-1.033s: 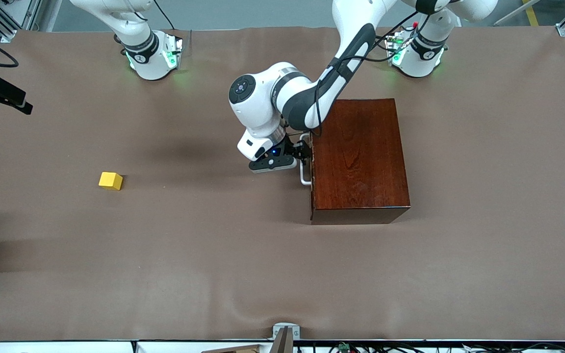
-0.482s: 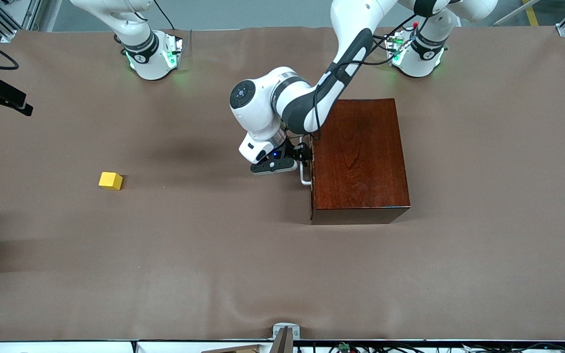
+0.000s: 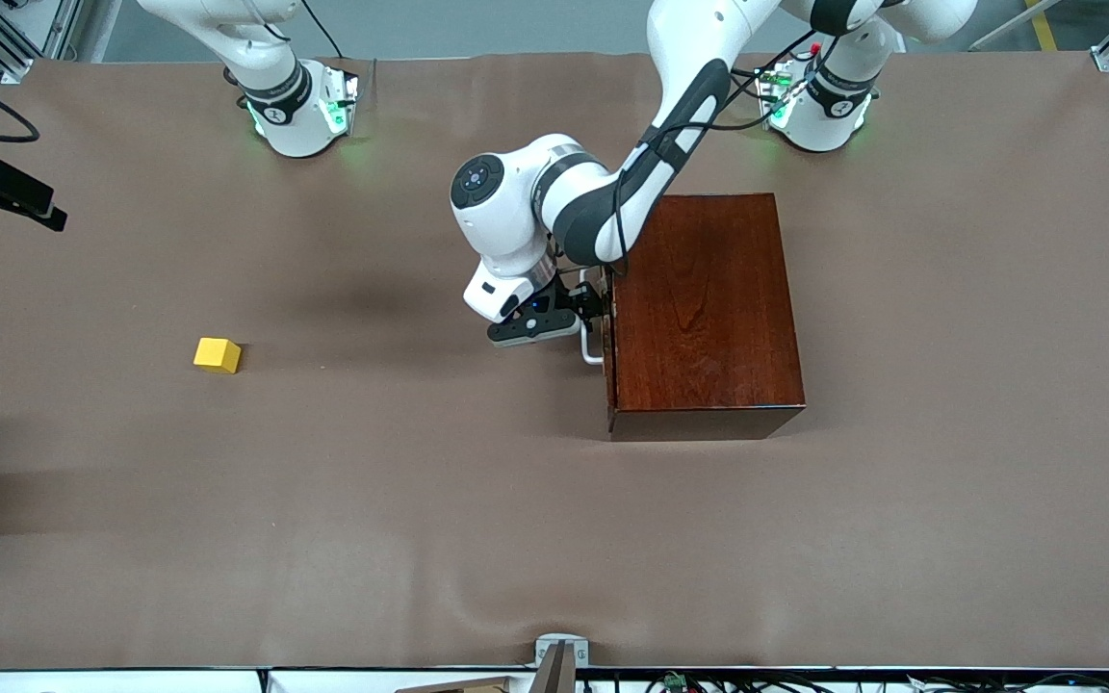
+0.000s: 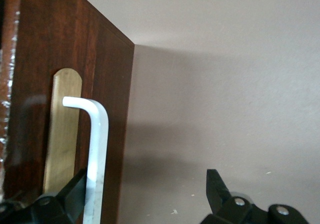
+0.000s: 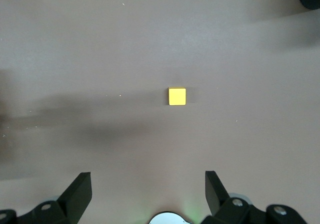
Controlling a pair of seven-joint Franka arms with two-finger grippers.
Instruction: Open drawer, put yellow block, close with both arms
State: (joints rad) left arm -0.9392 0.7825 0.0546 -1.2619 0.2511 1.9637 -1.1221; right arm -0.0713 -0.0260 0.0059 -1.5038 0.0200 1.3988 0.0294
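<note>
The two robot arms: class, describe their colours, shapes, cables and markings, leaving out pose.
Both arms are glossy white with rounded links and dark grey joint bands. The left arm carries a black cable; its bases glow green. The left gripper and right gripper have black, pointed fingers.

Brown table cover, wrinkled; black camera mount at edge.

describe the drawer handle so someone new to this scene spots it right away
Find the dark reddish wooden box on the brown table. On its face toward the right arm's end sits the white handle, a bent rod, the only white part there.
</note>
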